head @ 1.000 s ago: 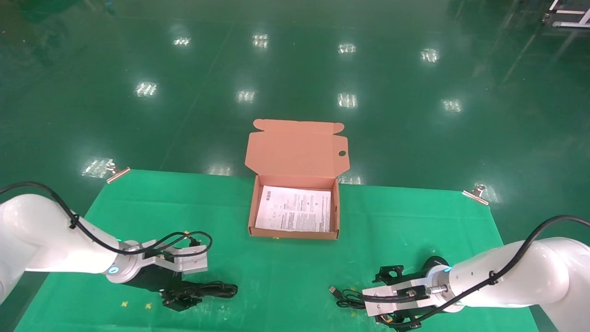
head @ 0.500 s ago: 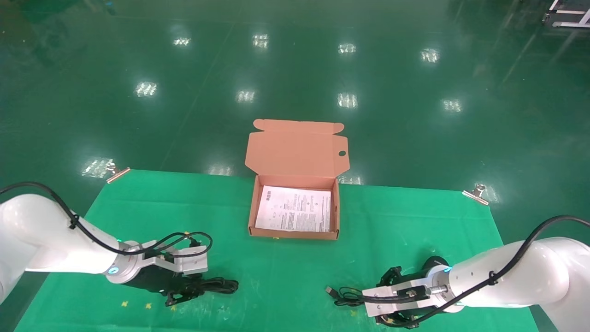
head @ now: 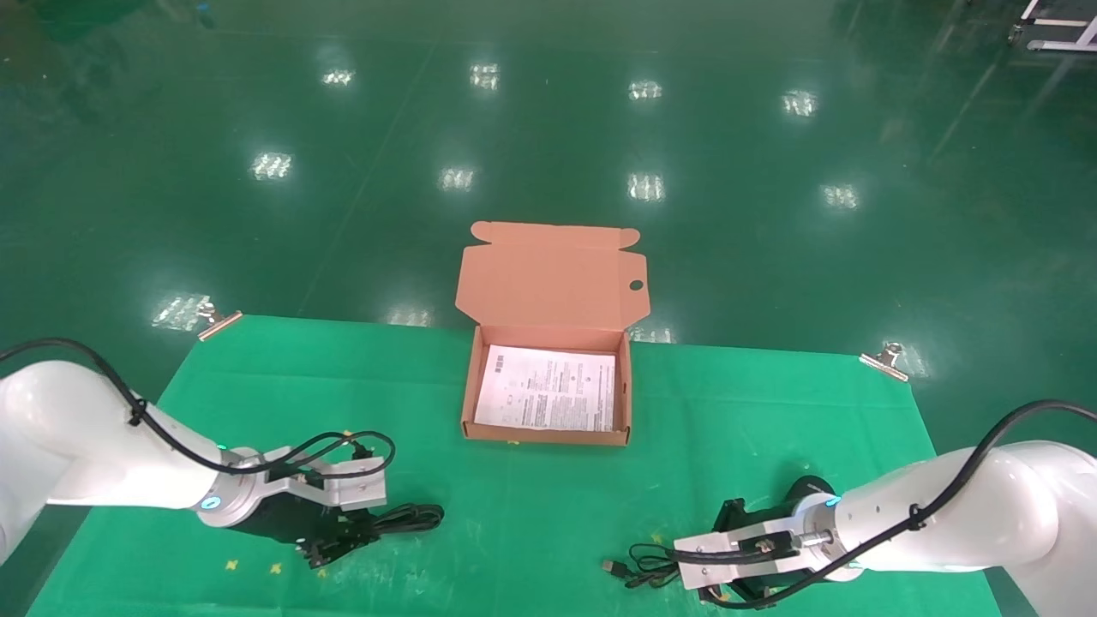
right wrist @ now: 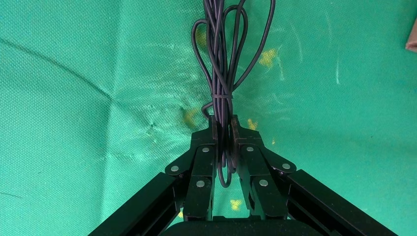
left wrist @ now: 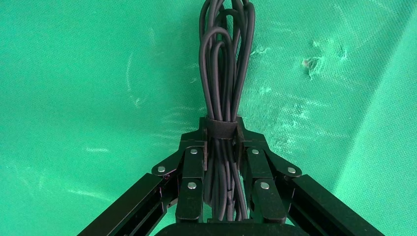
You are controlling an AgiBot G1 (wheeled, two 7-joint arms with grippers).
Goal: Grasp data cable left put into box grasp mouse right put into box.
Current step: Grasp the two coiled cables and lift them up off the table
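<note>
The data cable, a tight black bundle with a strap, lies at the table's front left. My left gripper is shut on it at the strap, as the left wrist view shows for the gripper and the cable. My right gripper, at the front right, is shut on the mouse's thin tied cord; the right wrist view shows the gripper and the cord. Its USB plug points left. The mouse body is partly hidden. The open box, lined with a white sheet, stands at centre back.
The box lid stands upright behind the box. Metal clips hold the green cloth at the table's far corners. The shiny green floor lies beyond the table's back edge.
Both grippers have closed. The left has taken the data cable and shifted it slightly back. The right has taken the mouse cord, and the USB plug has moved toward the front edge.
</note>
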